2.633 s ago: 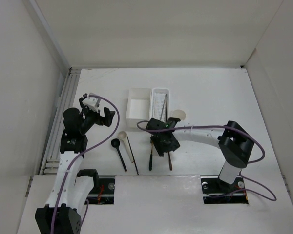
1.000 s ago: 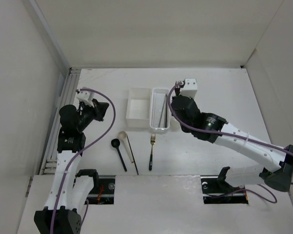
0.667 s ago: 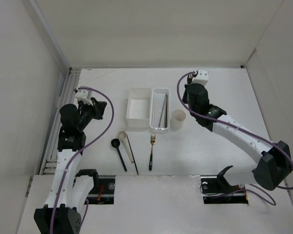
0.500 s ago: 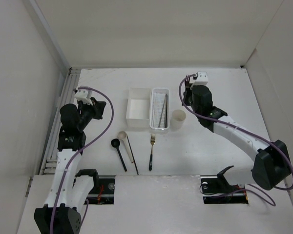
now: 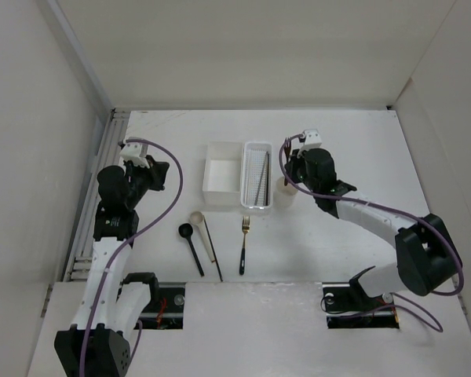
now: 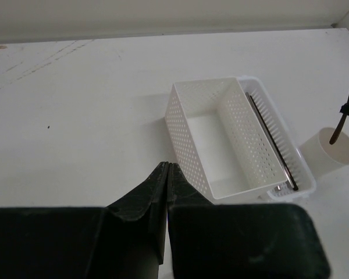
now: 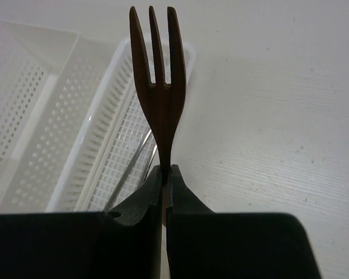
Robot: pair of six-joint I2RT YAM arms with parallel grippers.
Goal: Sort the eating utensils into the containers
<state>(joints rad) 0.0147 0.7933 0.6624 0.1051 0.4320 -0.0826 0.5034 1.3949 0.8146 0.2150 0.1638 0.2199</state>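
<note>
My right gripper is shut on the handle of a small brown fork, tines pointing away from me. In the left wrist view the brown fork hangs tilted, its lower end dipping into the round cream cup. From above, the right gripper hovers over the cup. My left gripper is shut and holds nothing, raised to the left of the square box. The narrow basket holds thin chopsticks. On the table lie a black spoon, a beige spoon, a black chopstick and a gold fork with a black handle.
White walls close in the table on the left, back and right. A slotted rail runs along the left edge. The arm bases and purple cables sit at the near edge.
My right gripper, holding the brown fork, has risen and moved across to the cup. The left arm has hardly moved.
</note>
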